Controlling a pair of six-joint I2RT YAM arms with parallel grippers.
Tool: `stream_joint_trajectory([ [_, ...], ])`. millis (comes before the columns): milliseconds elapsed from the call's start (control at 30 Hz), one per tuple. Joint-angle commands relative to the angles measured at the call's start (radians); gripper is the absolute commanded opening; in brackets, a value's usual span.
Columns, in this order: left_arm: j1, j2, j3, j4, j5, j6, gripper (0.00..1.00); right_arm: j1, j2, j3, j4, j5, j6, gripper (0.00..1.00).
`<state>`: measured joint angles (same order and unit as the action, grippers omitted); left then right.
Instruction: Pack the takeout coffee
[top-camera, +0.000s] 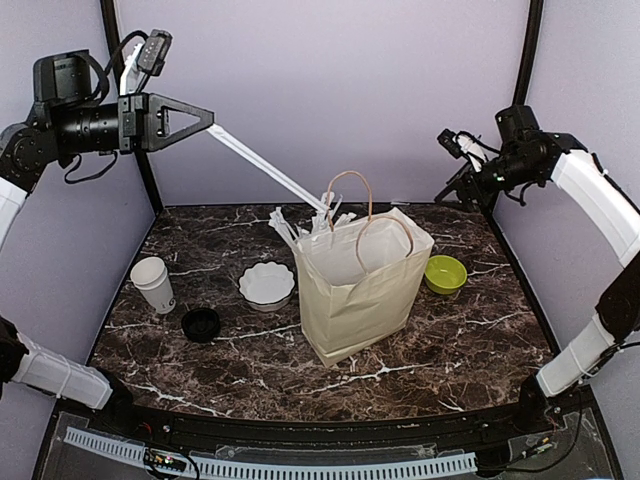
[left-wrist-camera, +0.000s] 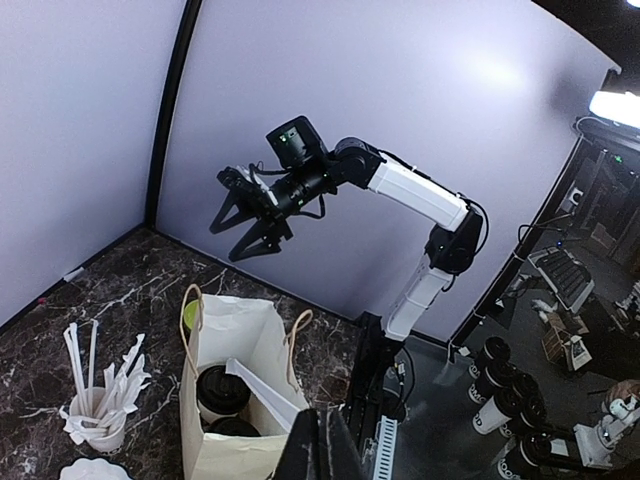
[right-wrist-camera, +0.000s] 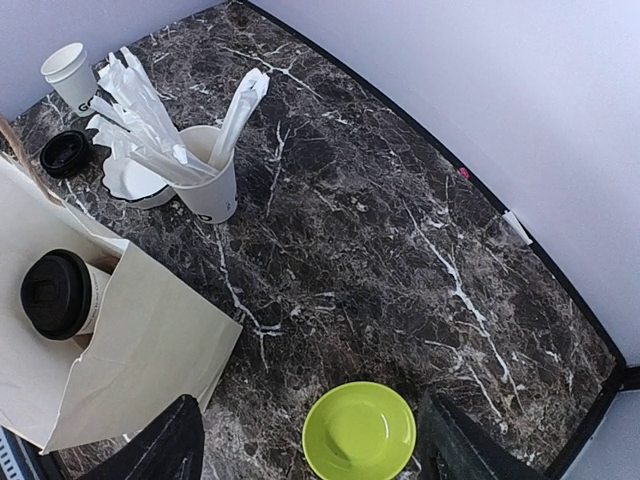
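Observation:
Two takeout coffee cups with black lids (left-wrist-camera: 222, 392) (left-wrist-camera: 235, 427) stand inside the open paper bag (top-camera: 360, 290); the right wrist view shows one of them (right-wrist-camera: 58, 293). My left gripper (top-camera: 212, 118) is raised high at the back left, shut on a long white wrapped straw (top-camera: 268, 165). The straw slants down toward the bag's mouth (left-wrist-camera: 265, 392). My right gripper (top-camera: 447, 168) hangs open and empty high at the back right, above the green bowl (right-wrist-camera: 360, 432).
A lidless white paper cup (top-camera: 152, 283) and a loose black lid (top-camera: 201, 323) sit at the left. A white scalloped bowl (top-camera: 267, 285) lies beside the bag. A cup of wrapped straws (right-wrist-camera: 210, 185) stands behind the bag.

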<state>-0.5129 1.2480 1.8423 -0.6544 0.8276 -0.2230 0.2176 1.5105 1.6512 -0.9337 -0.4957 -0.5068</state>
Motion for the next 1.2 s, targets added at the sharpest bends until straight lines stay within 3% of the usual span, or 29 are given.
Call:
stream_joint_trajectory([
  [0, -0.008, -0.013, -0.018, 0.049, 0.068, -0.059, 0.00, -0.004, -0.052, -0.018, 0.029, -0.009, 0.024, 0.74],
  [367, -0.073, 0.087, -0.006, -0.057, -0.035, -0.033, 0.00, -0.004, -0.104, -0.075, 0.052, -0.020, 0.024, 0.74],
  [467, -0.135, 0.128, -0.049, -0.033, -0.082, -0.036, 0.00, -0.004, -0.108, -0.079, 0.049, -0.015, 0.013, 0.74],
  [667, -0.252, 0.212, -0.228, 0.386, -0.159, -0.162, 0.00, -0.004, -0.100, -0.105, 0.065, -0.029, 0.020, 0.74],
  [1000, -0.348, 0.432, -0.156, 0.505, -0.209, -0.189, 0.00, -0.004, -0.119, -0.158, 0.076, -0.041, 0.022, 0.75],
  [1067, -0.356, 0.455, -0.140, 0.482, -0.219, -0.180, 0.07, -0.004, -0.118, -0.162, 0.077, -0.041, 0.023, 0.74],
  [1100, -0.357, 0.468, -0.119, 0.462, -0.225, -0.166, 0.17, -0.004, -0.119, -0.164, 0.080, -0.042, 0.024, 0.75],
  [1167, -0.357, 0.469, -0.082, 0.395, -0.248, -0.125, 0.29, -0.004, -0.118, -0.167, 0.082, -0.043, 0.024, 0.75],
])
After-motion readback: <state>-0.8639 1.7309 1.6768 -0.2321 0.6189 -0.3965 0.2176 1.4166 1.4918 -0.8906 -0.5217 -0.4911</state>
